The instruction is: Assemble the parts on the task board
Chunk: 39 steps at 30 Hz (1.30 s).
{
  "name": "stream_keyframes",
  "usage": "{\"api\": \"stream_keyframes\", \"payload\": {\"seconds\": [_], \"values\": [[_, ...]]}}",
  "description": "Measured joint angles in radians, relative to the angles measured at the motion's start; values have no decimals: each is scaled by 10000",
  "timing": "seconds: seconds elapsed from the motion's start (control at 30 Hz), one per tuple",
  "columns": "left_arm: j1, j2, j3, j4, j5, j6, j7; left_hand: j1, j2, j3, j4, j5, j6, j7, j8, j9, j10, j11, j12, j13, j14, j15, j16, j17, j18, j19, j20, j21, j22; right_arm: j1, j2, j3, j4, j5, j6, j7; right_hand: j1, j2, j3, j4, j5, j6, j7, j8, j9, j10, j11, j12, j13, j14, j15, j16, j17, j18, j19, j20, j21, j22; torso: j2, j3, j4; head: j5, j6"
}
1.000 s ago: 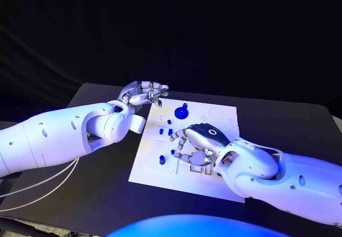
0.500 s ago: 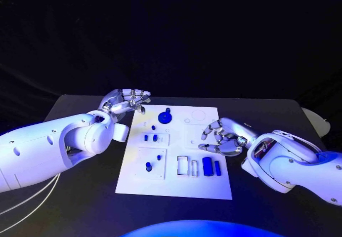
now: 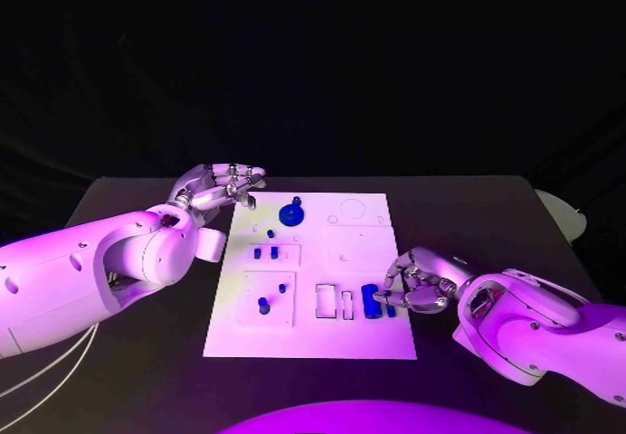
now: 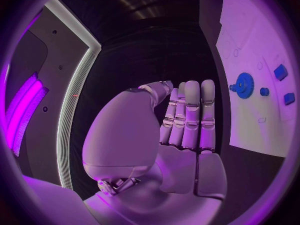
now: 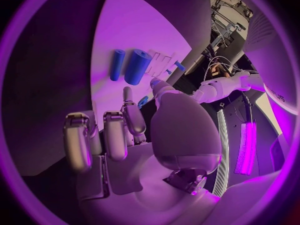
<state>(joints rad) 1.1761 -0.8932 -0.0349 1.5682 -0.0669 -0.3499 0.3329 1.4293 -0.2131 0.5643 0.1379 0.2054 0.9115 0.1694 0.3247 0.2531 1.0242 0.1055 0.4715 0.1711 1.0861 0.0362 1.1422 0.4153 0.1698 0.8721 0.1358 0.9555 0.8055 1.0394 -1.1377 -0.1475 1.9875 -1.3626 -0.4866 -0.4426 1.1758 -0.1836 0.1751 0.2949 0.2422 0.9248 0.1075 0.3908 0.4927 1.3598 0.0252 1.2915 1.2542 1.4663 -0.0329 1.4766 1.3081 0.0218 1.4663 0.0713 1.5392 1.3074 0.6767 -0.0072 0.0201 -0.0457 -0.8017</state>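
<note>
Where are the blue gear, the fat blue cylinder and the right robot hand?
Blue gear (image 3: 292, 215), head view, middle of its disc.
Fat blue cylinder (image 5: 137, 66), right wrist view, its side.
Right robot hand (image 3: 420, 283), head view, its knuckles.

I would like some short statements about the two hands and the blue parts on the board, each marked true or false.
1. The right hand holds a blue part. False: it holds nothing.
2. The blue gear lies on the task board. True.
3. The left hand rests on the gear. False: it is beside the board's far corner, apart from the gear.
4. Two blue cylinders lie side by side near the right hand. True.
</note>
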Motion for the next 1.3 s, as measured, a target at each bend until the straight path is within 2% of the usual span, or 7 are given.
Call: {"api": "stream_keyframes", "payload": {"seconds": [0.33, 0.67, 1.17, 1.3], "values": [[0, -35, -5, 25, 0, 20, -3, 0, 0, 0, 0, 0, 0, 0, 0, 0, -37, -36, 0, 11, 0, 0, 0, 1, 0, 0, 0, 0, 0, -166, 252, -2, -51, -655, -80, -591, -72, 72, -111, -26, 0, 0, 0, 38, 15, 0, 1, 0, 22, -10, -58, 37, -2, -1, 0, 1, 40, -1, 4, -14, 22, -37, -71], [0, -65, -5, 40, 0, 31, -5, 0, 0, 0, 0, 0, 0, 0, 0, 0, -37, -36, 0, 11, 0, 0, 0, 1, 0, 0, 0, 0, 0, -357, 589, -4, -229, -911, -79, -809, -71, 72, -139, 1, 0, 32, -31, 77, 24, 36, -36, 48, 44, 2, -70, 37, -3, 0, -1, 1, 40, 7, 5, -19, 18, 10, -128], [0, -87, -5, 57, 0, 37, -9, 0, 0, 0, 0, 0, 0, 0, 0, 0, -37, -36, -1, 10, 0, 0, 0, 2, 0, 0, 0, 0, 0, -512, 992, -1, -580, -1046, -20, -927, -70, 73, -195, -54, 54, 32, -31, 115, 46, 35, -36, 48, 90, 2, -69, 37, -5, 1, -1, 2, 40, 5, -5, -25, 18, 101, -155], [0, -94, -5, 61, 0, 40, -10, 0, 0, 0, 0, 0, 0, 0, 0, 0, -37, -36, -1, 9, 0, 0, 0, 2, 0, 0, 0, 0, 0, -552, 1127, 25, -732, -1103, -11, -940, 39, 182, -250, -54, 218, 34, -30, 194, 102, 35, -36, 48, 121, 2, -69, 68, -5, 0, -24, -21, 77, 4, -6, -24, 19, 109, -161]]}}
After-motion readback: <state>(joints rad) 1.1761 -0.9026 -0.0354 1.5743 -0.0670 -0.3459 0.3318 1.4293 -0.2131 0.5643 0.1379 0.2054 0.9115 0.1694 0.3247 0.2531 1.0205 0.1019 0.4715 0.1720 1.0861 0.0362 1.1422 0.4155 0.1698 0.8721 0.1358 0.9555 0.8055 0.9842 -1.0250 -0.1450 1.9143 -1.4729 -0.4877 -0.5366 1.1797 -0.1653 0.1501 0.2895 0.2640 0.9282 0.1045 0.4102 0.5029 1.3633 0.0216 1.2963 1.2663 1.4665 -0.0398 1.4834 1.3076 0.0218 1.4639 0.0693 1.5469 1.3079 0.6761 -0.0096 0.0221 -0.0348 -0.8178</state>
